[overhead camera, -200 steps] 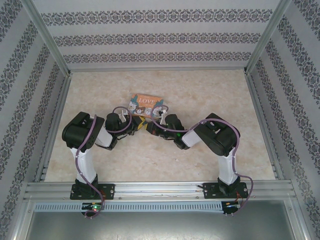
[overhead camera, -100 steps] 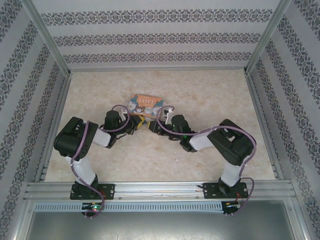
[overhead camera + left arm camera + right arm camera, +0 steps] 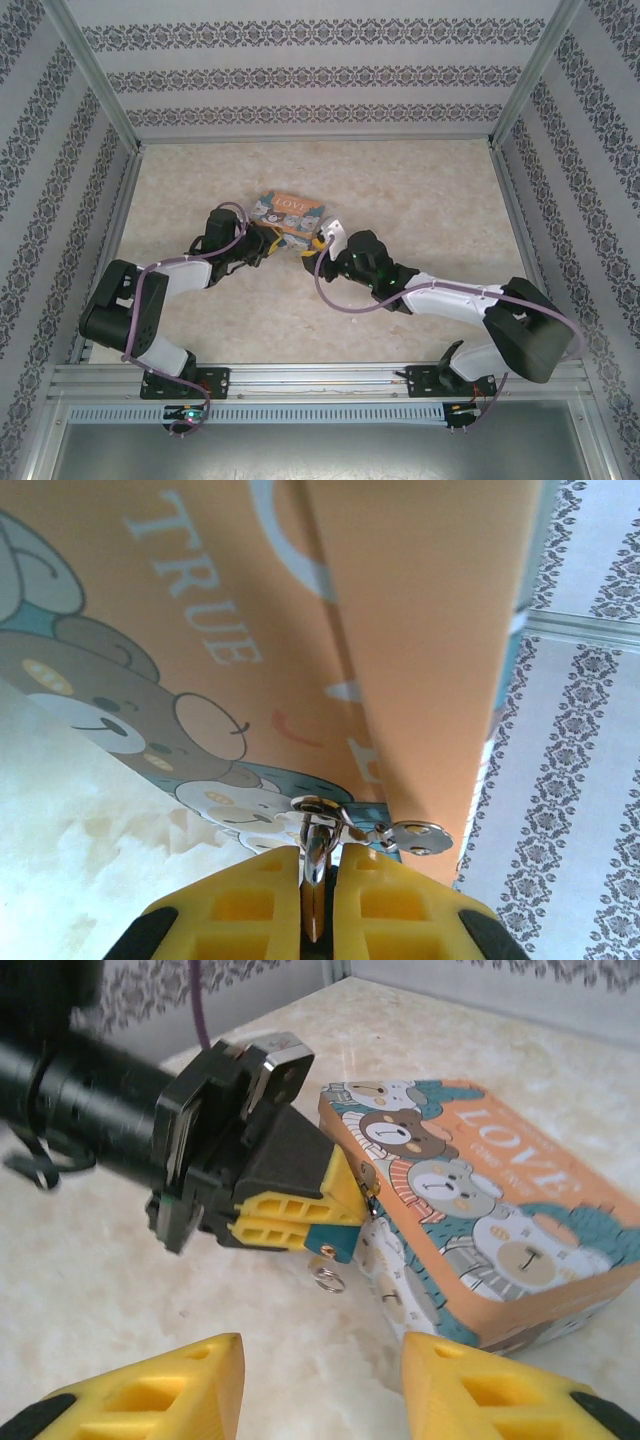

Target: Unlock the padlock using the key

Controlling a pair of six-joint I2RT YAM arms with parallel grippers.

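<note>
Two arms meet at the LOVE box point(image 3: 290, 208), which sits about mid-worktop point(image 3: 430, 190), a touch toward the far edge. My left gripper point(image 3: 320, 865) is pinched tight on the tiny teal padlock point(image 3: 326, 1242), right up against the box's near side. A little silver ring point(image 3: 327, 1278) dangles just under it. My right gripper point(image 3: 320, 1360) hovers close by, fingers spread apart, nothing between them.
</note>
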